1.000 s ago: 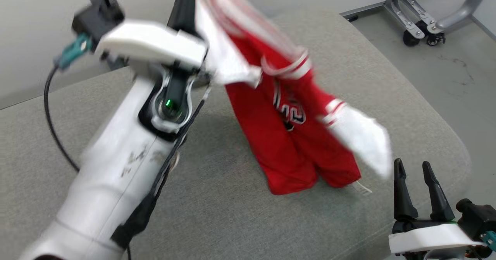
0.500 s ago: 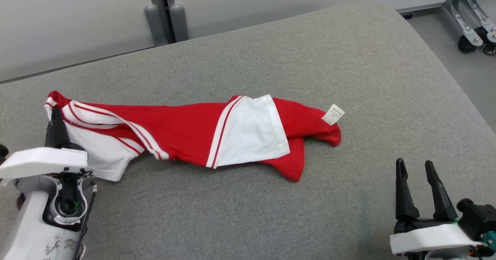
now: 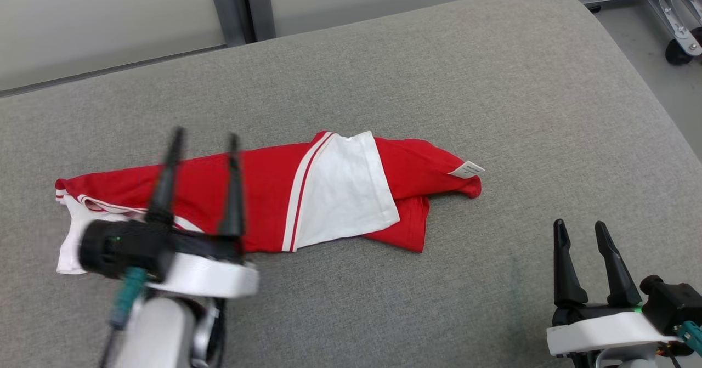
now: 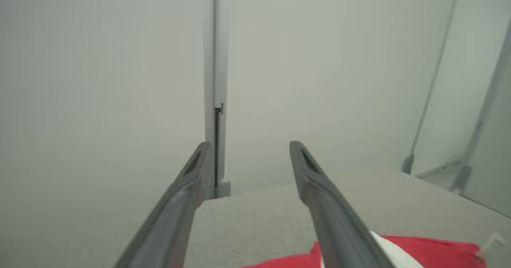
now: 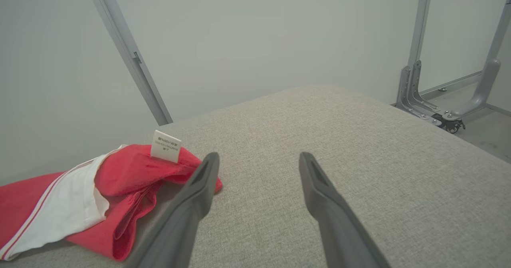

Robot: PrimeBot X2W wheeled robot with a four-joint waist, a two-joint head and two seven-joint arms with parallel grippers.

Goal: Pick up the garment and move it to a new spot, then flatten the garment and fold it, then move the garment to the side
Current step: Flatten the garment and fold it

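Grey fabric bench (image 3: 493,83) carries the red-and-white garment (image 3: 340,192) bunched lengthwise at centre, left pincer (image 3: 205,135) at 7 o'clock and right pincer (image 3: 579,225) at 5 o'clock both splayed, empty; relocation looks done, flattening next, needing 2 corner grips.

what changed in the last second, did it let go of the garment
Yes. The left gripper had the garment lifted a second ago, laid it stretched out on the grey cushion, then opened and let go. It is now open near the garment's left part. The right gripper stayed open and idle.
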